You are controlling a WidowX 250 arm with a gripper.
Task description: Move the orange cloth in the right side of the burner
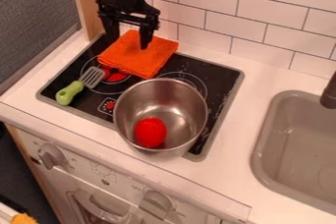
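Black gripper (pixel 129 42) over the orange cloth (pixel 134 58) behind the metal pot (pixel 125 120)

Small markings show on the stove's front panel (pixel 98 169), below the pot in the view, too small to make out. The pot stands upright and uncovered, with a smooth red rounded object (pixel 150 132) at its bottom. Well to the pot's right is a grey sink (pixel 295 154), with a dark faucet (pixel 329 93) at its edge.

The orange cloth lies flat and folded on the black cooktop (pixel 220 78), behind the pot and slightly to its left. The fingers are apart, pointing down, one at the cloth's far left edge, the other over its top; contact is hard to tell. Left of the pot rests a slotted spatula (pixel 93 76) with a green handle. White bench (pixel 246 107) surrounds the cooktop.
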